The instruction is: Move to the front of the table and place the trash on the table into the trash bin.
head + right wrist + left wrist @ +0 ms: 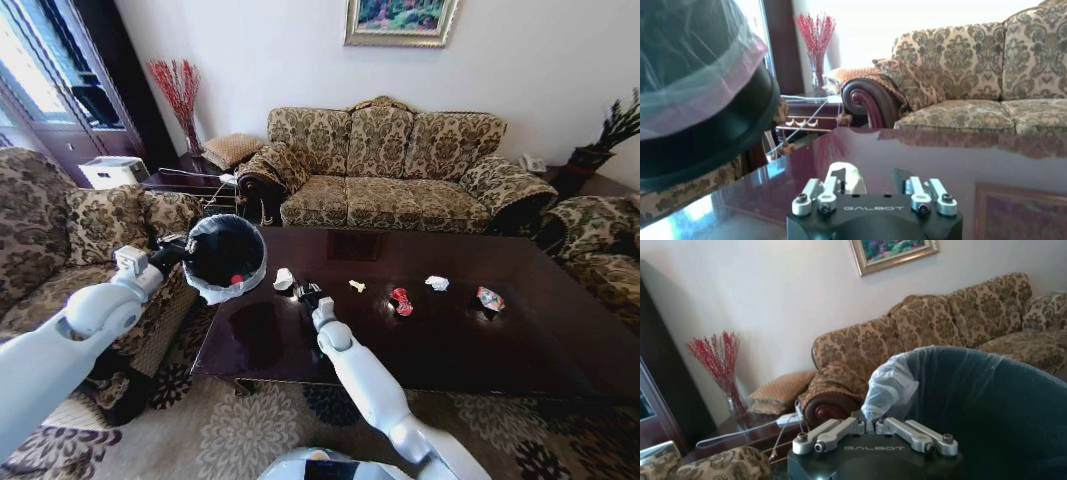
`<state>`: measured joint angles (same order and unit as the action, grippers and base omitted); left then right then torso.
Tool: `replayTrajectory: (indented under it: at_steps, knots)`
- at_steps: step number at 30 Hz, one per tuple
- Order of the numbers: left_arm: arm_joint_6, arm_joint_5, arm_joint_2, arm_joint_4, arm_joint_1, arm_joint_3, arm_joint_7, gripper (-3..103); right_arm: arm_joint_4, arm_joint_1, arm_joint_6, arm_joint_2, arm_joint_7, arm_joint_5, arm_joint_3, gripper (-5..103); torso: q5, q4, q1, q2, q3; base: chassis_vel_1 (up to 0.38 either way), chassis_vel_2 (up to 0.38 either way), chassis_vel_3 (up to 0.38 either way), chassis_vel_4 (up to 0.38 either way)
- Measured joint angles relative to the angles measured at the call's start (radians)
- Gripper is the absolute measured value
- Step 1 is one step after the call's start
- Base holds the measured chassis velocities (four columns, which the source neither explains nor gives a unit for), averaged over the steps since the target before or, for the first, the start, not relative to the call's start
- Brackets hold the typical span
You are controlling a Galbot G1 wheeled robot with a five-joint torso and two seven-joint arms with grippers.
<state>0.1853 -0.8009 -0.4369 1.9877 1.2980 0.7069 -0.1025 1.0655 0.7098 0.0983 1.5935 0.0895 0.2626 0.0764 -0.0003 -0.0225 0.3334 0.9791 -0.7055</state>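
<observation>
My left gripper (182, 251) (870, 424) is shut on the rim of the trash bin (226, 256) (973, 405), holding it up beside the table's left end. The bin has a clear bag and a red scrap inside. Over the dark table (450, 350), my right gripper (306, 294) (870, 189) stands open just to the right of a white crumpled paper wad (284, 279) (845, 177), which lies by one finger. More trash lies to the right: a tiny yellowish scrap (357, 286), a red wrapper (401, 300), a second white wad (437, 283) and a multicoloured wrapper (489, 298).
A patterned sofa (390, 170) stands behind the table, with armchairs at the left (90, 240) and right (600, 250). A side table (185, 180) with red branches in a vase sits in the back left corner. Patterned carpet lies in front.
</observation>
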Motion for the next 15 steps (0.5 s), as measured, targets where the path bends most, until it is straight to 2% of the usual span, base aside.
replayTrajectory:
  at_steps: [1,2,4,5,6,7,9,10,12,13,15]
  knots:
    - [0.0,0.0,0.0,0.0,0.0,0.0,0.0,3,0.0,0.0,0.0,0.0,0.0,0.0,0.0,42,0.0,0.0,0.0,0.0,0.0,0.0,0.0,0.0,0.0]
    - [0.001,-0.001,0.004,0.0,0.001,0.0,0.0,3,-0.019,-0.005,0.006,0.01,0.0,-0.005,0.0,48,0.0001,0.0,0.0,0.0,0.0,0.0,0.0,0.0,0.0]
    - [0.005,-0.005,0.012,0.0,0.0,0.0,-0.003,3,-0.047,-0.012,0.015,0.016,-0.005,-0.015,-0.001,48,0.0003,-0.0002,0.0,0.0,0.0,0.0,0.0,0.0,0.0]
    - [0.007,-0.006,0.015,0.0,0.0,0.0,-0.004,3,-0.058,-0.014,0.018,0.017,-0.008,-0.019,-0.001,59,0.0003,-0.0001,0.0,0.0,0.0,0.0,0.0,0.0,0.0]
    - [0.01,-0.008,0.018,0.001,0.0,-0.001,-0.006,3,-0.076,-0.017,0.023,0.018,-0.01,-0.025,0.0,65,0.0003,-0.0001,0.0,0.0,0.0,0.0,0.0,0.0,0.0]
    - [0.01,-0.008,0.018,0.001,0.0,-0.001,-0.006,3,-0.076,-0.017,0.023,0.018,-0.01,-0.025,0.0,65,0.0003,-0.0001,0.0,0.0,0.0,0.0,0.0,0.0,0.0]
    - [0.013,-0.011,0.021,0.003,-0.001,-0.002,-0.006,3,-0.116,-0.026,0.037,0.018,-0.01,-0.048,-0.003,76,0.0003,0.0,0.0,0.0,0.0,0.0,0.0,0.0,0.0]
    - [0.013,-0.011,0.021,0.003,-0.001,-0.002,-0.006,3,-0.116,-0.026,0.037,0.018,-0.01,-0.048,-0.003,76,0.0003,0.0,0.0,0.0,0.0,0.0,0.0,0.0,0.0]
    - [0.014,-0.011,0.021,0.003,-0.001,-0.004,-0.007,3,-0.157,-0.04,0.052,0.017,-0.011,-0.06,-0.007,86,0.0003,0.0001,0.0,0.0,0.0,0.0,0.0,0.0,0.0]
    - [0.014,-0.011,0.021,0.003,-0.001,-0.004,-0.007,3,-0.157,-0.04,0.052,0.017,-0.011,-0.06,-0.007,86,0.0003,0.0001,0.0,0.0,0.0,0.0,0.0,0.0,0.0]
    - [0.014,-0.011,0.019,0.001,-0.002,-0.005,-0.007,3,-0.184,-0.056,0.067,0.016,-0.018,-0.059,-0.003,95,0.0003,0.0,0.0,0.0,0.0,0.0,0.0,0.0,0.0]
